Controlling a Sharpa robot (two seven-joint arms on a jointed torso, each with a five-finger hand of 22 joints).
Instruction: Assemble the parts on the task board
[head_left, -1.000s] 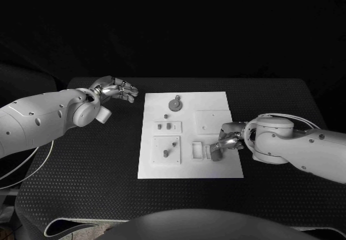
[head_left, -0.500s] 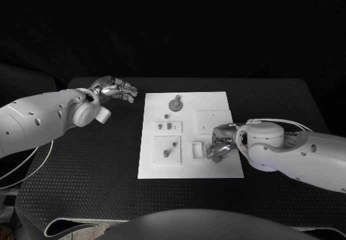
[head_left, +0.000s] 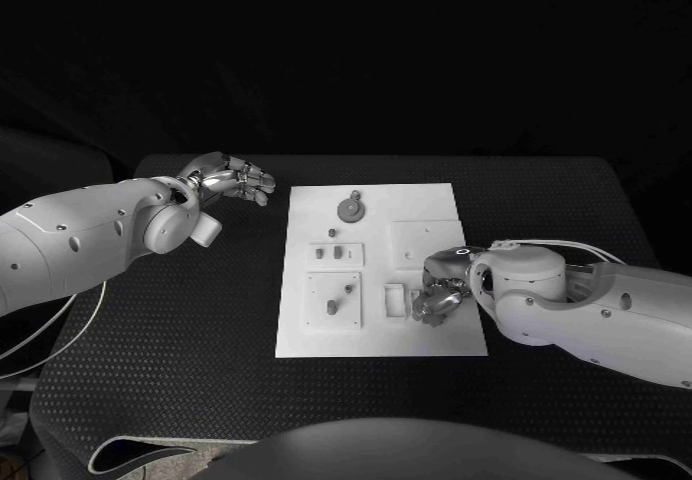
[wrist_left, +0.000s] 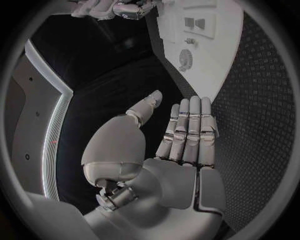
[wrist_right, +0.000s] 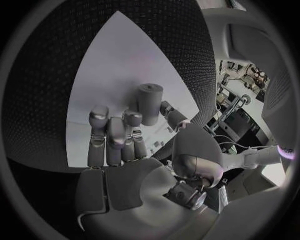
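Note:
The white task board (head_left: 378, 340) lies mid-table, also seen in the left wrist view (wrist_left: 219, 55). On it are a round grey part (head_left: 351, 209), small pegs (head_left: 330, 254) and two grey pieces (head_left: 339, 300) in a square plate. My right hand (head_left: 438, 300) hovers over the board's near right part, beside a white slot block (head_left: 394, 298). In the right wrist view its fingers (wrist_right: 115, 135) and thumb pinch a grey cylinder part (wrist_right: 149, 104) above the board (wrist_right: 125, 65). My left hand (head_left: 231, 179) is held off the board's far left corner, fingers straight and apart (wrist_left: 187, 125), holding nothing.
A black textured table (head_left: 173, 330) surrounds the board, with free room on both sides. My bulky right forearm (head_left: 577, 305) lies across the table right of the board. A raised square plate (head_left: 424, 240) sits on the board just beyond the right hand.
My right arm has swung in towards the board and its hand has shifted slightly nearer and leftwards, towards the slot block. The left hand has not moved.

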